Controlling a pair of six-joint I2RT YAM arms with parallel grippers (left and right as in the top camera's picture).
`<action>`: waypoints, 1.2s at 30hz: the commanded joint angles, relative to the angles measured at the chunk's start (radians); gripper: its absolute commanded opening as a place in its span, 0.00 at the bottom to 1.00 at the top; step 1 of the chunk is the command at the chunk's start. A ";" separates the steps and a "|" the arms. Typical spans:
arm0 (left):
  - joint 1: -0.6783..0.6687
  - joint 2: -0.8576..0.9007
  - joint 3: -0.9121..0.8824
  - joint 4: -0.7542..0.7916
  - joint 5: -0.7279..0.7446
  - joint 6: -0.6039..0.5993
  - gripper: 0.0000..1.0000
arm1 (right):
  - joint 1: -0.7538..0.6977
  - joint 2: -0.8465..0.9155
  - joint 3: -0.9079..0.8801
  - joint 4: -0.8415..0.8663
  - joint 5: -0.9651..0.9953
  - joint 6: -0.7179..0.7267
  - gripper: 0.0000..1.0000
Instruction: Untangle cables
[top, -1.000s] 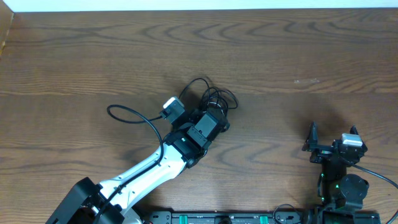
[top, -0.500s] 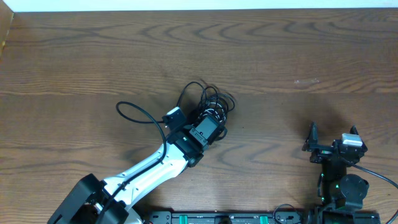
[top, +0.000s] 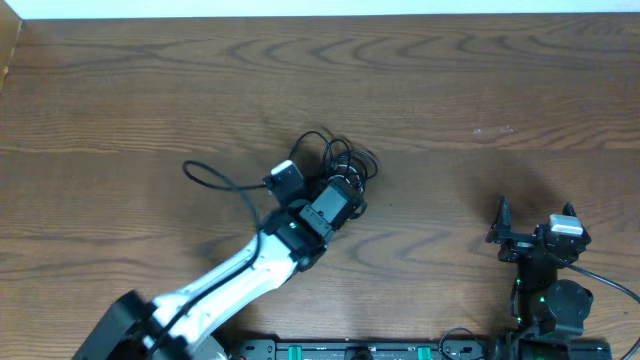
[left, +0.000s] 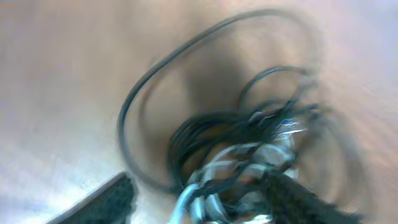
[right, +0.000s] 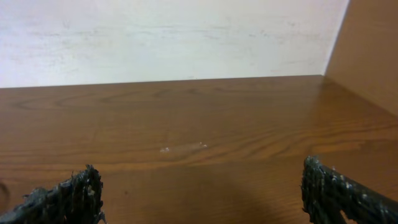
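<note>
The cables (top: 340, 158) lie as a knotted bundle of thin black and white cords with loose black loops, near the middle of the wooden table. My left gripper (top: 347, 183) sits at the bundle's near edge. In the blurred left wrist view the cables (left: 249, 134) fill the space between the fingers of the left gripper (left: 205, 202). The jaws stand apart, the right finger (left: 292, 199) against the cords and the left finger (left: 115, 199) clear of them. My right gripper (top: 535, 216) stands open near the front right, far from the bundle. The right gripper (right: 202, 193) has nothing between its fingers.
A thicker black cable (top: 215, 180) belonging to the left arm loops out to the left of the wrist. A light wall (right: 168, 37) runs along the far edge of the table (top: 480, 80). A wooden side panel (right: 367, 43) rises at the right.
The left wrist has shifted and turned slightly at the bundle, and the arm's own cable loop has swung left. The cable loops have shifted a little. The right arm is still.
</note>
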 joint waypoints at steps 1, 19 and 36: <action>0.029 -0.095 0.021 0.070 -0.093 0.140 0.53 | -0.007 0.000 -0.001 -0.005 -0.005 0.002 0.99; -0.042 -0.146 -0.006 -0.143 0.351 0.119 0.08 | -0.007 0.000 -0.001 -0.005 -0.006 0.002 0.99; 0.048 0.131 -0.011 -0.040 -0.159 -0.054 0.08 | -0.007 0.000 -0.001 -0.005 -0.006 0.002 0.99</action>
